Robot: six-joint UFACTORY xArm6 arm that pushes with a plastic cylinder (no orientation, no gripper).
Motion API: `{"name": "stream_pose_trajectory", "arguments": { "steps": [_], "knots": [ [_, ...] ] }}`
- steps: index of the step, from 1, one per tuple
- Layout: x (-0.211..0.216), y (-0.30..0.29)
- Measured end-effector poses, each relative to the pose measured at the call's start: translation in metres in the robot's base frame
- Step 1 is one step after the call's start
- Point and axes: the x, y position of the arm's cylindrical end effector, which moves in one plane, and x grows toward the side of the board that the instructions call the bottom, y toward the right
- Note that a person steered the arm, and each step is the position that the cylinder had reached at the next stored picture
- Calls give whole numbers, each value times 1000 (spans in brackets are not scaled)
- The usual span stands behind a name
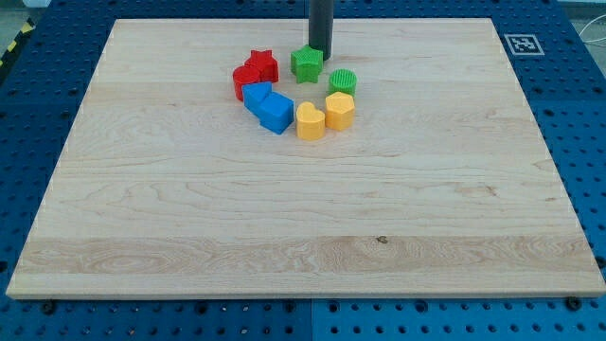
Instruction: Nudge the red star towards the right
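The red star (262, 64) lies near the view's top, left of centre, on the wooden board (303, 227). A second red block (244, 81) touches it at its lower left. My tip (319, 54) is down just right of and behind the green star (306, 63), which lies to the right of the red star. The tip is about 60 px to the right of the red star, with the green star between them.
Two blue blocks (256, 93) (276, 113) sit below the red ones. A yellow heart (310, 121), a yellow hexagon (340, 111) and a green round block (343, 81) complete a ring. A marker tag (522, 44) is at the board's top right corner.
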Motion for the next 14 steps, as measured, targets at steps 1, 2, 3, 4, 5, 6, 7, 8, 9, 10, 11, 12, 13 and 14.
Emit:
{"name": "stream_pose_trajectory", "arguments": {
  "steps": [1,2,3,4,5,6,7,8,9,10,11,12,13,14],
  "knots": [
    [7,0],
    [8,0],
    [-11,12],
    [-16,48],
    [-13,74],
    [-10,87],
    [-10,89],
    [-10,87],
    [-24,53],
    [-31,-6],
    [-41,-68],
    [-59,-122],
    [-59,-165],
    [-48,-172]
  ]
}}
